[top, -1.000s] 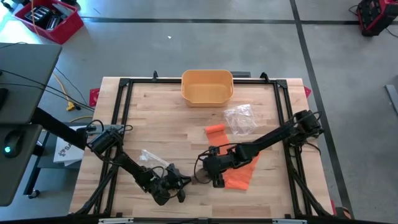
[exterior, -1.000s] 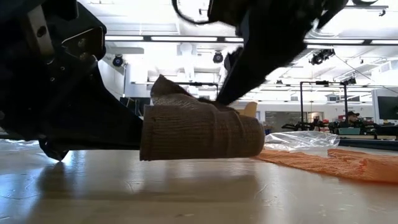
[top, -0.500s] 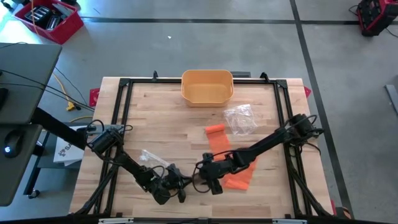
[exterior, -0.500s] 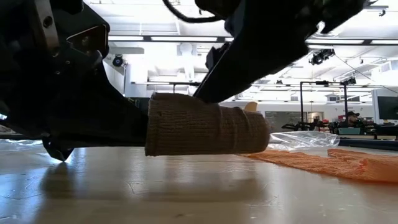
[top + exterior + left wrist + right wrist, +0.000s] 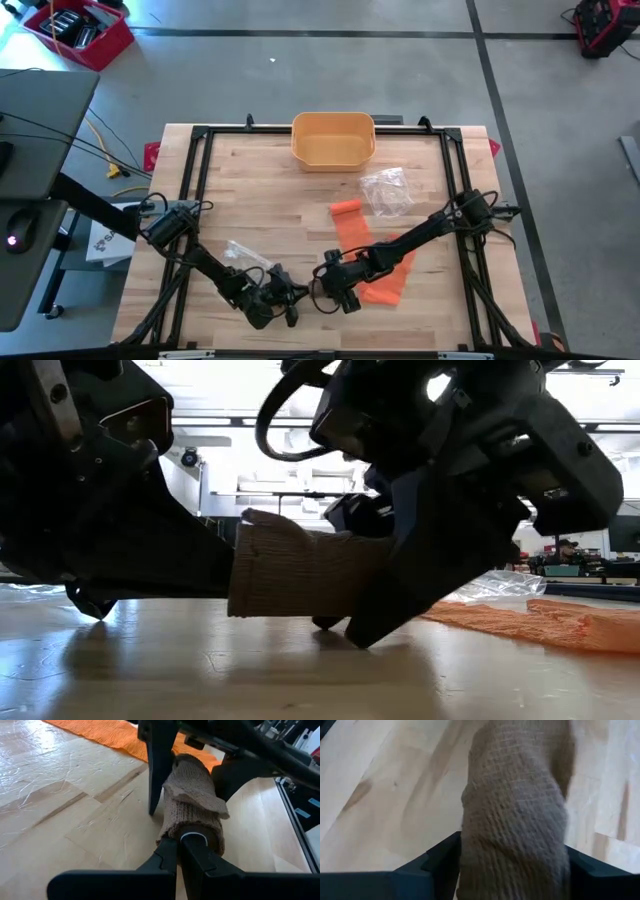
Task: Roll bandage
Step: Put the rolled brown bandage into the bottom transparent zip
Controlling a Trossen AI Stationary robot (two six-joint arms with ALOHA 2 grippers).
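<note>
My left pincer is clenched on the near end of the tan bandage roll, pinning it low over the wooden table; my right pincer has its fingers spread wide either side of the roll's far end, nothing squeezed yet; the roll sits just beside the orange bandage strip, nearer my left arm. To do this well, I judge, the right fingers should close gently on the roll and turn it evenly, keeping the loose flap tucked flat so layers don't skew. Beyond the strip lie a crumpled clear wrapper and a yellow bin at the table's far edge; a bright workshop with ceiling lights shows behind.
</note>
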